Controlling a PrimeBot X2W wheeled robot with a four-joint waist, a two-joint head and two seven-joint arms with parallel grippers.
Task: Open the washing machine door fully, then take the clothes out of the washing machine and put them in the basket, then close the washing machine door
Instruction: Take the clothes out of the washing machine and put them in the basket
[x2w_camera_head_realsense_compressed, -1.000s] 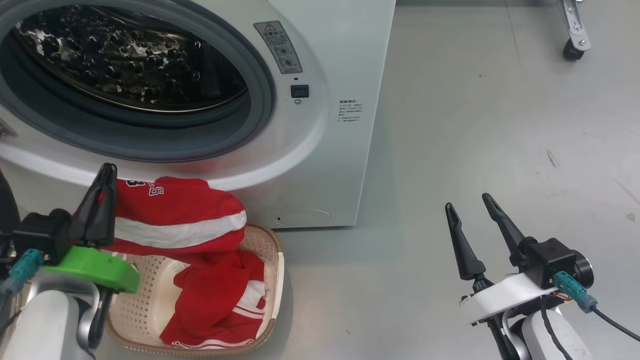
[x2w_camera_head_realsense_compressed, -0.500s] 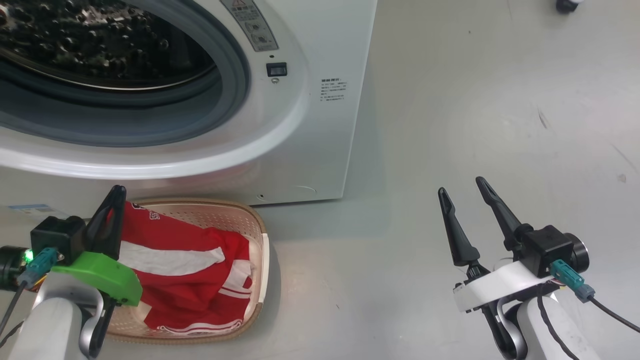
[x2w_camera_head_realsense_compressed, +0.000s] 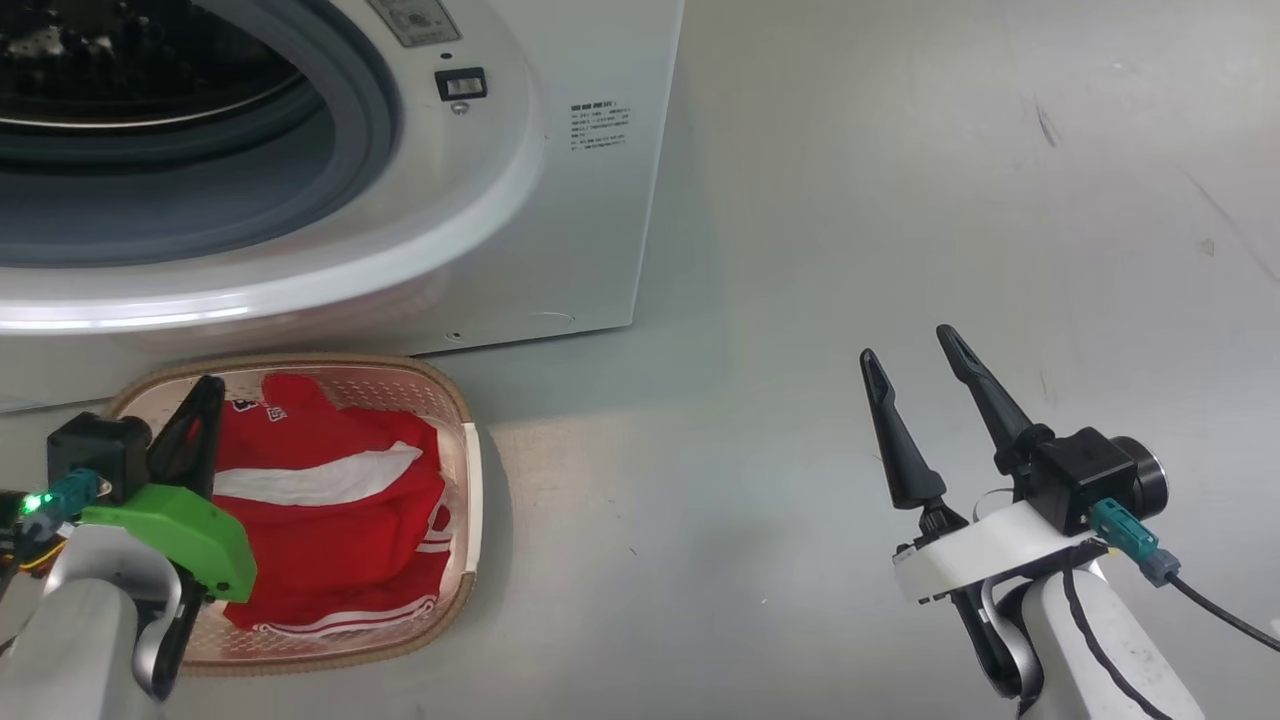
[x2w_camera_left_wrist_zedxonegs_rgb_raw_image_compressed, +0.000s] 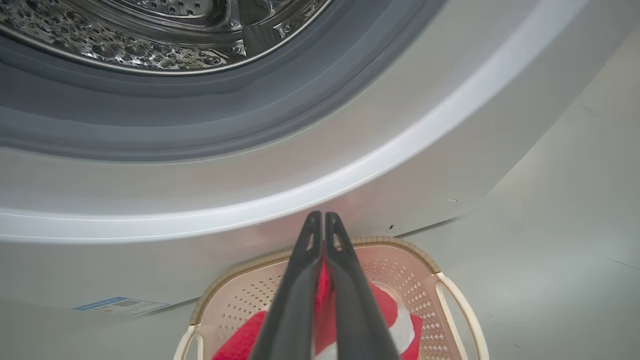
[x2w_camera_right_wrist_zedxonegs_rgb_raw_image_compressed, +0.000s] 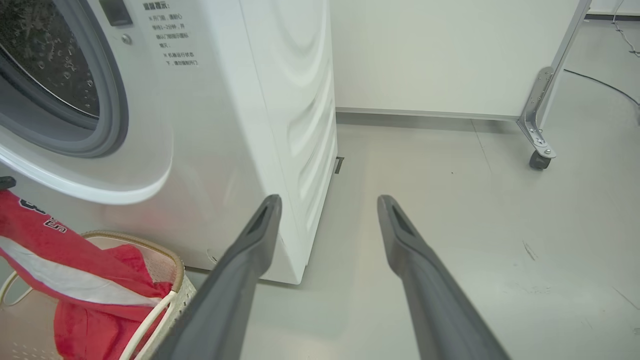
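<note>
Step in hand: clothes into basket. Left end effector (x2w_camera_head_realsense_compressed: 208, 392) has its fingers pressed together on a fold of the red clothes (x2w_camera_head_realsense_compressed: 330, 500); the left wrist view shows red cloth pinched between them. Most of the garment lies inside the basket (x2w_camera_head_realsense_compressed: 468, 520), which sits on the floor (x2w_camera_head_realsense_compressed: 800, 250) just in front of the washing machine (x2w_camera_head_realsense_compressed: 590, 220), below its open mouth. The held end is lifted above the rim (right wrist view shows it rising from the basket to the finger tip).

Right end effector (x2w_camera_head_realsense_compressed: 906, 345) hovers over bare floor, well apart from the basket, fingers spread, holding nothing.

Drum (x2w_camera_left_wrist_zedxonegs_rgb_raw_image_compressed: 150, 30): the visible part is bare steel, no red.

Judgement: unloading looks nearly done, release not yet made. Next move calls for parting the left fingers so the cloth drops inside the rim, lifting clear without snagging fabric, then swinging the door shut.
</note>
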